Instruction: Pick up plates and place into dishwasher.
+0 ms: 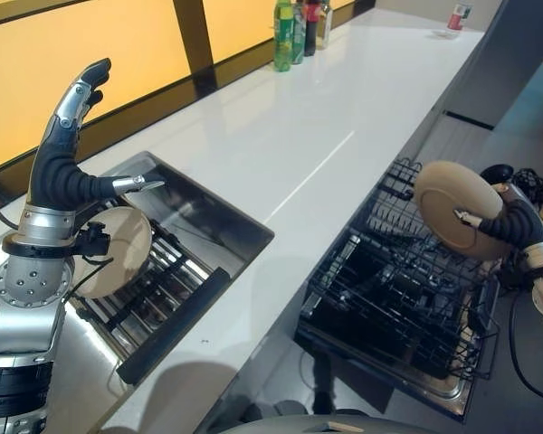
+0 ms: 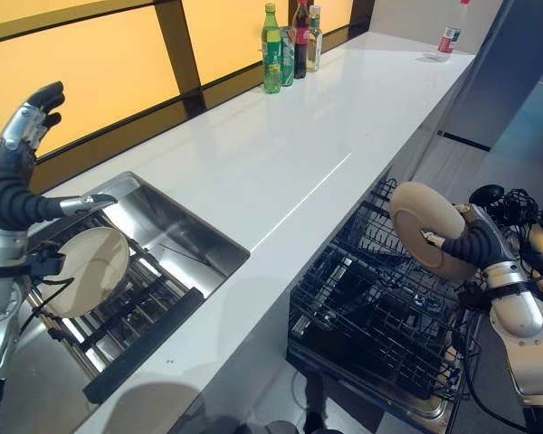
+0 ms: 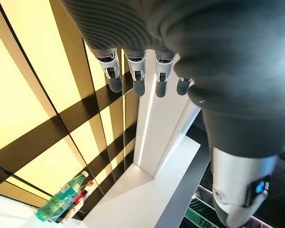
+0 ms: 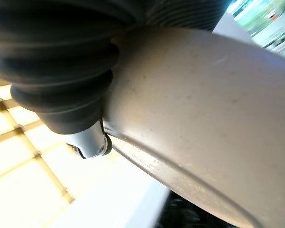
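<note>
My right hand (image 1: 511, 221) is shut on a beige plate (image 1: 454, 206), held on edge above the right side of the pulled-out black dishwasher rack (image 1: 394, 289). The right wrist view has the plate (image 4: 204, 109) pressed against my thumb. A second beige plate (image 1: 118, 249) lies on the sink's rack (image 1: 158, 285). My left hand (image 1: 68, 149) is raised above the sink with straight fingers (image 3: 135, 78), open and holding nothing.
The steel sink (image 1: 213, 217) is sunk into the long white counter (image 1: 326, 117). Several bottles (image 1: 294, 32) stand at the counter's far edge by the yellow wall panels. A small red-labelled bottle (image 1: 457, 18) stands at the far right end.
</note>
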You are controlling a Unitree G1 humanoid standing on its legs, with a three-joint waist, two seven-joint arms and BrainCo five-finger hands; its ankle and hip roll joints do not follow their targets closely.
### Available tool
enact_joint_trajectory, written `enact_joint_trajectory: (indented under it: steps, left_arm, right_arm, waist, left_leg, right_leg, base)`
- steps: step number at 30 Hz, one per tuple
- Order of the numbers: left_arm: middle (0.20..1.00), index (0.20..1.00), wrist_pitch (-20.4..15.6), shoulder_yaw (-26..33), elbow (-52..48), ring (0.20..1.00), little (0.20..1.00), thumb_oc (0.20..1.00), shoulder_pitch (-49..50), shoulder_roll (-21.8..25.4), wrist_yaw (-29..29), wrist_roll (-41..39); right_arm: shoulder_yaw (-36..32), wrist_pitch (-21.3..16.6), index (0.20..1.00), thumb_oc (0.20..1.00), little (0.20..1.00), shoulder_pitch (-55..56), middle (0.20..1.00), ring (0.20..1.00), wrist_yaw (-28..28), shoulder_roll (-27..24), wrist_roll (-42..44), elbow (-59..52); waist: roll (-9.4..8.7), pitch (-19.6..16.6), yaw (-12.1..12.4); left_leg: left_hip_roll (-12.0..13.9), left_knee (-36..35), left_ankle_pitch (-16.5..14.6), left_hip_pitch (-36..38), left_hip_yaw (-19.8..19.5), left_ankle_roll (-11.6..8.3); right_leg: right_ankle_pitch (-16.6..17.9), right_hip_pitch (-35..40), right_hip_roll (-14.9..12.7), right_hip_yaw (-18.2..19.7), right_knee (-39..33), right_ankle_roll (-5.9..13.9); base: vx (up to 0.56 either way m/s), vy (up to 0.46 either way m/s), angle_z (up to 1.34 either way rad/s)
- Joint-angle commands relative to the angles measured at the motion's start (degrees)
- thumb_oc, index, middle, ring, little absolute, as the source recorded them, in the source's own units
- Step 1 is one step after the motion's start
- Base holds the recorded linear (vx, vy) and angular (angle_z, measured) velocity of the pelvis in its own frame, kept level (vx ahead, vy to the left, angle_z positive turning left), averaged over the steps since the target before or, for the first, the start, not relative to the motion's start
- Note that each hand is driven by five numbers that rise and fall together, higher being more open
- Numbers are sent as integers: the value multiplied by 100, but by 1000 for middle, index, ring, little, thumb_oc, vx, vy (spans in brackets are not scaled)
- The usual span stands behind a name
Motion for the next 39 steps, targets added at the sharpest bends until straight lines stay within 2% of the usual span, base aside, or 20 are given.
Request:
enact_joint_trajectory:
  steps: [1,6,9,14,17,20,26,39]
  left_arm:
    - [1000,1000,-149,318,82,1000,1000,1000,28,345,35,-22]
    - [1000,1000,-158,500,54,1000,1000,1000,140,436,-5,-126]
    - [1000,1000,-159,533,19,1000,1000,1000,147,434,-32,-138]
    - [1000,1000,-74,358,-20,1000,1000,1000,-3,447,-92,-118]
    - [1000,1000,-58,206,11,1000,1000,1000,-87,421,-103,-49]
    - [1000,1000,-81,30,93,1000,1000,1000,-180,422,-93,-11]
    - [1000,1000,-124,-126,176,1000,1000,1000,-268,434,-127,-12]
    - [1000,1000,-230,-282,394,1000,1000,1000,-333,400,-272,-36]
  right_arm:
    - [-271,158,200,200,200,-130,200,200,-429,-287,-360,59]
    - [-408,435,200,200,200,89,200,200,-389,-220,-544,181]
    - [-305,500,200,200,200,123,200,200,116,-197,-537,182]
    - [250,626,200,200,200,-43,200,200,1027,-289,-144,221]
    - [568,669,200,200,200,-196,200,200,1324,-284,46,358]
    - [860,507,200,200,200,-311,200,200,1514,-278,409,730]
    - [1025,153,200,200,200,-368,200,200,1582,-184,857,1363]
    - [1097,-64,200,200,200,-434,200,200,1974,-6,1506,2215]
  waist:
    - [-166,-244,-45]
    - [-104,-206,-95]
    - [-78,-172,-101]
    - [-88,-162,-50]
    - [-100,-156,-14]
    - [-122,-144,40]
    - [-174,-116,106]
    - [-266,-96,204]
  left_leg:
    - [-211,228,37,-609,-89,125]
    - [-181,213,90,-647,-87,92]
    - [-176,213,107,-663,-87,79]
    - [-180,184,138,-630,-110,66]
    - [-186,183,149,-627,-139,59]
    - [-188,169,161,-608,-170,58]
    - [-200,175,166,-599,-222,70]
    - [-180,136,176,-534,-270,60]
  right_leg:
    - [-786,88,-212,-208,707,345]
    - [-822,6,-197,-234,817,340]
    - [-845,-41,-212,-264,891,350]
    - [-858,-28,-240,-337,931,358]
    - [-859,-17,-251,-372,939,356]
    - [-853,20,-261,-415,925,354]
    - [-839,55,-268,-474,921,354]
    - [-834,165,-224,-540,860,338]
  base:
    - [-14,-58,16]
    - [-17,-27,7]
    - [-10,-7,2]
    - [14,-14,4]
    - [31,-15,5]
    - [41,-14,8]
    - [26,-14,8]
    - [23,-15,2]
